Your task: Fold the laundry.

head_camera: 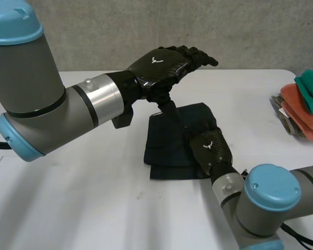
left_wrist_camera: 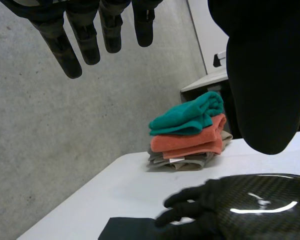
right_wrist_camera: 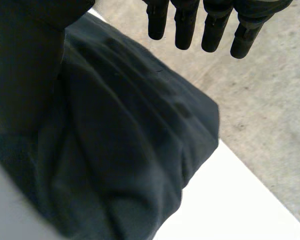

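Worktop [head_camera: 83,198]: white, with two items on it.

1. Cloth [head_camera: 164,140]: dark, folded into a rough rectangle, lying flat near the middle of the worktop. Soft creases run across its upper layer. One lower layer sticks out along the near edge.

2. Stack [head_camera: 305,104]: folded cloths at the right edge of the worktop, towards the far corner and well apart from the dark cloth. Teal lies on top, orange below it, grey-beige at the bottom.

Left hand [head_camera: 161,65]: raised above the worktop, over the far edge of the cloth, back facing up. The fingers [left_wrist_camera: 87,42] are straight and spread, pointing towards the right edge. The hand is released and grasps nothing. The thumb points down towards the cloth. From here it cannot be told whether the thumb touches it.

Right hand [head_camera: 211,148]: low, palm down over the near right part of the cloth, with the arm coming in from the near right corner. The fingers [right_wrist_camera: 185,25] are straight and relaxed, reaching across the cloth towards its far edge. The hand is released, and nothing is pinched or gripped.
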Controlling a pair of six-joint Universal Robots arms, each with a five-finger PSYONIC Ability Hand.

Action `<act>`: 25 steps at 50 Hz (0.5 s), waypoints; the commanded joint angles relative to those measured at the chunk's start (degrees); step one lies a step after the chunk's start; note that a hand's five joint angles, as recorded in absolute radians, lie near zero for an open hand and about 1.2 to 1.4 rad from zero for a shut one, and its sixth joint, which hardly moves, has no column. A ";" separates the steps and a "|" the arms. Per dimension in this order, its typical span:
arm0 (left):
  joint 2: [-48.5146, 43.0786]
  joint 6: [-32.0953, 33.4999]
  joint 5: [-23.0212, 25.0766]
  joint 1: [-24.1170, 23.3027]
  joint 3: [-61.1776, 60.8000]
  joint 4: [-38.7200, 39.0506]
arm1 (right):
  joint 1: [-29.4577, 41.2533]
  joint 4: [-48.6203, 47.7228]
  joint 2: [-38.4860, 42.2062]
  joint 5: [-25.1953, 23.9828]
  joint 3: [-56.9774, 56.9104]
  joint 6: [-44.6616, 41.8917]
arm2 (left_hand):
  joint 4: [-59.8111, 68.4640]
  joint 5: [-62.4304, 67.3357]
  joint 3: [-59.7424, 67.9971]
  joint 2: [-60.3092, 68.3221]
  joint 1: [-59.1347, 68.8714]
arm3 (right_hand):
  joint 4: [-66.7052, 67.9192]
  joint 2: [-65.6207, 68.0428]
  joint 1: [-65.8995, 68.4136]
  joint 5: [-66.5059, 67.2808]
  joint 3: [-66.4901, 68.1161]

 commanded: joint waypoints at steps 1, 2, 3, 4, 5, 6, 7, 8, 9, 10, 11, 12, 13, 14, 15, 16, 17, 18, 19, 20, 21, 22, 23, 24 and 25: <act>-0.23 -0.21 -0.99 0.00 -0.41 0.01 | -0.57 -0.59 5.17 2.85 -7.03 -0.19 | 0.03 -0.98 -0.40 0.01 0.93 | -1.78 -1.92 -2.56 -2.32 -1.71; -0.23 -0.21 -0.99 0.00 -0.50 0.01 | -0.57 -0.42 5.61 3.03 -7.65 -0.27 | -0.13 -1.14 -0.57 -0.16 0.76 | -1.78 -1.92 -2.56 -2.32 -1.71; -0.23 -0.21 -0.99 0.00 -0.50 0.01 | -0.66 0.19 6.57 2.86 -9.22 -0.27 | 0.03 -0.98 -0.40 0.00 0.93 | -1.78 -1.92 -2.56 -2.32 -1.71; -0.32 -0.21 -0.99 0.00 -0.58 0.01 | -0.74 0.63 7.02 2.68 -10.11 -0.19 | -0.13 -1.14 -0.57 -0.16 0.76 | 4.12 3.99 3.34 3.58 4.19; -0.32 -0.21 -0.99 0.00 -0.59 0.01 | -0.83 1.25 7.54 2.50 -11.07 -0.01 | -0.13 -1.14 -0.57 -0.16 0.76 | 10.85 10.72 10.07 10.31 10.92; -0.32 -0.21 -0.99 0.00 -0.59 0.01 | -0.83 1.86 7.98 2.50 -11.95 -0.01 | -0.13 -1.14 -0.57 -0.16 0.76 | 18.41 18.28 17.63 17.87 18.48; -0.40 -0.21 -0.99 0.08 -0.59 0.01 | -0.92 3.26 8.25 2.33 -13.36 -0.01 | 0.03 -0.98 -0.40 0.00 0.93 | 49.96 49.83 49.18 49.42 50.03; -0.32 -0.21 -1.16 0.09 -0.59 0.01 | -1.09 3.71 8.25 1.89 -13.89 0.08 | -0.13 -1.14 -0.57 -0.16 0.76 | 68.04 67.90 67.26 67.50 68.11; -0.32 -0.21 -1.17 0.09 -0.67 0.01 | -1.18 3.80 8.25 1.63 -14.42 0.25 | -0.13 -1.14 -0.57 -0.16 0.76 | 68.22 68.08 67.44 67.68 68.29; -0.32 -0.21 -1.17 0.00 -0.67 0.01 | -1.27 4.15 8.08 1.19 -15.56 0.43 | -0.13 -1.14 -0.57 -0.16 0.76 | 68.22 68.08 67.44 67.68 68.29; -0.32 -0.21 -1.17 0.08 -0.76 0.01 | -1.27 4.24 7.99 0.92 -16.09 0.43 | 0.03 -0.98 -0.40 0.00 0.93 | 68.22 68.08 67.44 67.68 68.29; -0.23 -0.21 -1.17 0.09 -0.76 0.01 | -1.27 4.42 7.81 0.49 -16.79 0.43 | 0.03 -0.98 -0.40 0.01 0.93 | 68.22 68.08 67.44 67.68 68.29; -0.23 -0.21 -1.17 0.09 -0.76 0.01 | -1.36 4.77 7.64 -0.04 -17.58 0.52 | 0.03 -0.98 -0.40 0.01 0.93 | 68.22 68.08 67.44 67.68 68.29; -0.06 -0.21 -1.17 0.00 -0.67 0.01 | -1.71 4.86 7.29 -1.00 -19.42 0.43 | -0.13 -1.14 -0.57 -0.16 0.76 | 68.22 68.08 67.44 67.68 68.29; 0.12 -0.21 -1.17 0.00 -0.41 0.01 | -2.06 4.86 7.02 -1.54 -20.30 0.52 | 0.03 -0.98 -0.40 0.00 0.93 | 68.22 68.08 67.44 67.68 68.29; 0.30 -0.30 -1.17 0.00 -0.32 0.09 | -2.41 5.03 6.59 -1.98 -21.10 0.60 | -0.13 -1.14 -0.57 -0.16 0.76 | 68.22 68.08 67.44 67.68 68.29; 0.56 -0.30 -1.17 0.00 -0.24 0.18 | -2.94 5.03 6.06 -2.42 -21.89 0.60 | 0.03 -0.98 -0.40 0.00 0.93 | 68.22 68.08 67.44 67.68 68.29; 0.91 -0.21 -1.17 0.00 -0.15 0.27 | -4.16 5.38 4.84 -3.12 -23.72 0.78 | 0.03 -0.98 -0.40 0.01 0.93 | 68.22 68.08 67.44 67.68 68.29; 1.78 -0.30 -1.34 0.00 0.11 0.53 | -4.78 5.65 4.04 -3.30 -24.70 0.95 | 0.03 -0.98 -0.40 0.01 0.93 | 68.22 68.08 67.44 67.68 68.29; 2.31 -0.30 -1.52 0.08 0.20 0.71 | -5.57 6.00 3.34 -3.56 -25.66 1.39 | -0.13 -1.14 -0.57 -0.16 0.76 | 68.22 68.08 67.44 67.68 68.29; 2.58 -0.30 -1.69 0.00 0.38 0.88 | -6.36 6.35 2.55 -3.74 -26.81 1.74 | -0.13 -1.14 -0.57 -0.16 0.76 | 68.22 68.08 67.44 67.68 68.29; 2.84 -0.38 -2.04 0.00 0.55 1.15 | -8.02 7.40 1.15 -4.17 -29.25 2.53 | -0.13 -1.14 -0.57 -0.16 0.76 | 68.22 68.08 67.44 67.68 68.29; 3.37 -0.47 -2.57 0.00 0.90 1.67 | -8.91 8.19 0.52 -4.35 -30.58 2.89 | -0.13 -1.14 -0.57 -0.16 0.76 | 68.22 68.08 67.44 67.68 68.29; 3.64 -0.65 -2.83 0.00 1.00 2.02 | -9.88 9.07 0.08 -4.53 -31.81 3.32 | -0.13 -1.14 -0.57 -0.16 0.76 | 68.22 68.08 67.44 67.68 68.29; 3.90 -0.82 -3.18 0.00 1.08 2.29 | -10.84 10.03 -0.36 -4.79 -33.22 3.68 | -0.13 -1.14 -0.57 -0.16 0.76 | 68.22 68.08 67.44 67.68 68.29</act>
